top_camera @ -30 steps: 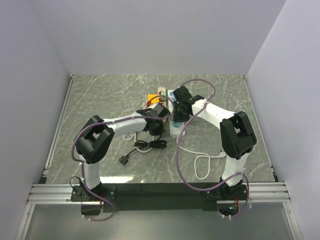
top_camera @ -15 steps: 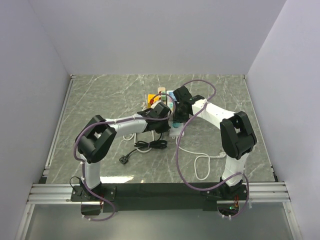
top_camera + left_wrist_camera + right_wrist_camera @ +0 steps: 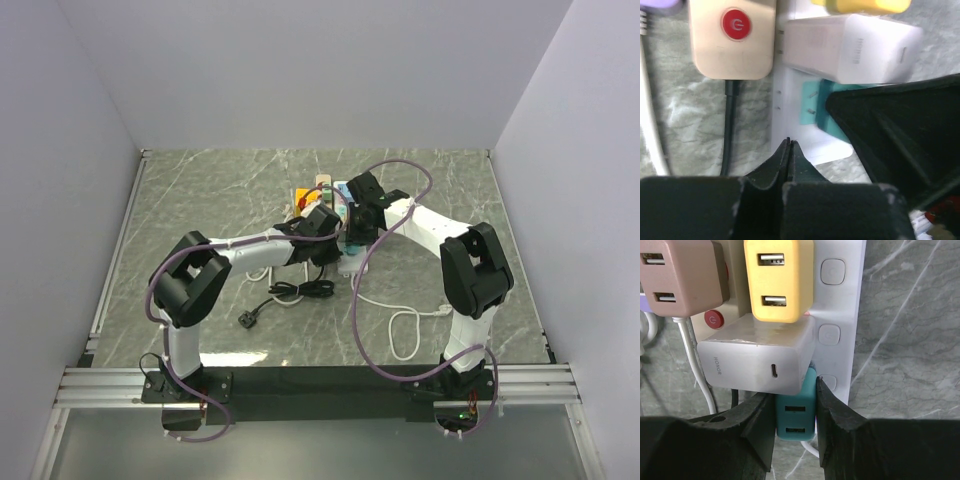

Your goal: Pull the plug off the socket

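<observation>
the teal plug (image 3: 796, 422) sits in the nearest socket of the white power strip (image 3: 840, 300), at the middle of the table (image 3: 200, 190), with the right gripper (image 3: 793, 395) clamped on it, one finger against each side of its body. the left gripper (image 3: 789, 147) is fully closed with nothing between its fingers; its tips rest at the near edge of the strip, apparently to hold it down, though contact cannot be confirmed. in the left wrist view, two slanted slots show in a teal face beside the plug body, and the plug appears still seated in the socket. hazards from this state: the white charger (image 3: 755, 360) in the next socket overhangs the top of the plug, so a pull tilted toward it can catch its underside and loosen it or the yellow adapter (image 3: 779, 280) beyond. a pull off the prong axis can bind the prongs in the socket. if the left gripper is not bearing on the strip, the strip is likely to lift with the plug, and no separation results. the plug sides look smooth, so the fingers may slide off under load.
</observation>
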`<move>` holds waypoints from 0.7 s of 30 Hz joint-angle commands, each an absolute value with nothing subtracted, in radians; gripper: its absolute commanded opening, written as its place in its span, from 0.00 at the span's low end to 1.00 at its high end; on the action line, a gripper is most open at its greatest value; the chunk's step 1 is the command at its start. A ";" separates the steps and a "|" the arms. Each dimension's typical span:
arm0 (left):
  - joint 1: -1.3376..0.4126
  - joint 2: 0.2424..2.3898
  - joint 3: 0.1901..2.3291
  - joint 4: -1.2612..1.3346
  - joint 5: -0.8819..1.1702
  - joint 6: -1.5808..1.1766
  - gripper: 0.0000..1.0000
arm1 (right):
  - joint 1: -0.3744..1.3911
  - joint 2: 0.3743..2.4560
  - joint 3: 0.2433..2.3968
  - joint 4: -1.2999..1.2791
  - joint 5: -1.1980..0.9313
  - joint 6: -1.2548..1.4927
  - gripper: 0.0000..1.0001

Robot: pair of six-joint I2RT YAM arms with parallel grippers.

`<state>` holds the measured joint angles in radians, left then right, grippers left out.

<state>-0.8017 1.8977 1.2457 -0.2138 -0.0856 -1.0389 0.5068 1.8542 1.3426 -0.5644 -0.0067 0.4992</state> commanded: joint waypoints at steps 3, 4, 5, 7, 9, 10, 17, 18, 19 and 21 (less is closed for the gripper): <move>-0.833 1.867 1.275 -0.173 -0.075 -1.066 0.00 | 0.525 1.825 1.391 -0.538 -0.089 0.537 0.00; -0.831 1.887 1.291 -0.178 -0.069 -1.063 0.00 | 0.525 1.824 1.393 -0.540 -0.090 0.537 0.00; -0.836 1.890 1.293 -0.173 -0.061 -1.065 0.00 | 0.525 1.824 1.394 -0.541 -0.091 0.537 0.00; -0.844 1.866 1.279 -0.140 -0.072 -1.075 0.00 | 0.526 1.819 1.393 -0.543 -0.086 0.534 0.00; -0.851 1.858 1.287 -0.149 -0.095 -1.062 0.00 | 0.526 1.818 1.393 -0.546 -0.078 0.534 0.00; -0.850 1.882 1.322 -0.216 -0.115 -1.057 0.00 | 0.528 1.818 1.394 -0.548 -0.078 0.532 0.00; -0.847 1.979 1.295 -0.298 -0.120 -1.069 0.00 | 0.526 1.815 1.410 -0.568 -0.071 0.537 0.00; -0.847 1.980 1.283 -0.296 -0.118 -1.069 0.00 | 0.528 1.812 1.413 -0.572 -0.069 0.537 0.00; -0.847 1.980 1.255 -0.293 -0.123 -1.071 0.00 | 0.526 1.810 1.417 -0.575 -0.066 0.537 0.00; -0.844 1.986 1.233 -0.276 -0.120 -1.072 0.00 | 0.526 1.804 1.420 -0.578 -0.066 0.538 0.00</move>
<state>-0.8421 1.9457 1.2953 -0.2188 -0.1017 -1.0779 0.5144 1.8542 1.3579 -0.5869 -0.0349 0.5171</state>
